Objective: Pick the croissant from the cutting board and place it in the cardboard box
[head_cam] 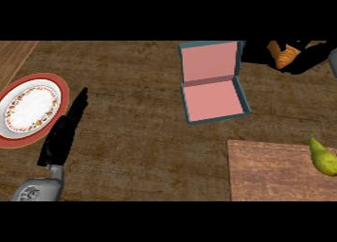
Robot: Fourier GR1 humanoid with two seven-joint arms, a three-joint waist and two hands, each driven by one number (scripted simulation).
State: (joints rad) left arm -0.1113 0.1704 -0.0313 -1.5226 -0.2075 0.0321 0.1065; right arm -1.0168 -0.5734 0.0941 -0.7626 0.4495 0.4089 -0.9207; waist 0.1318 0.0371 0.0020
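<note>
The croissant (284,55) is held in the curled fingers of the right hand (297,56), far right, just right of the box (212,101) and off the board (269,175). The box lies open, lid raised, nothing seen inside. A pear (325,158) rests on the board. The left hand (65,127), fingers straight, is beside the plate (4,101), which holds nothing.
</note>
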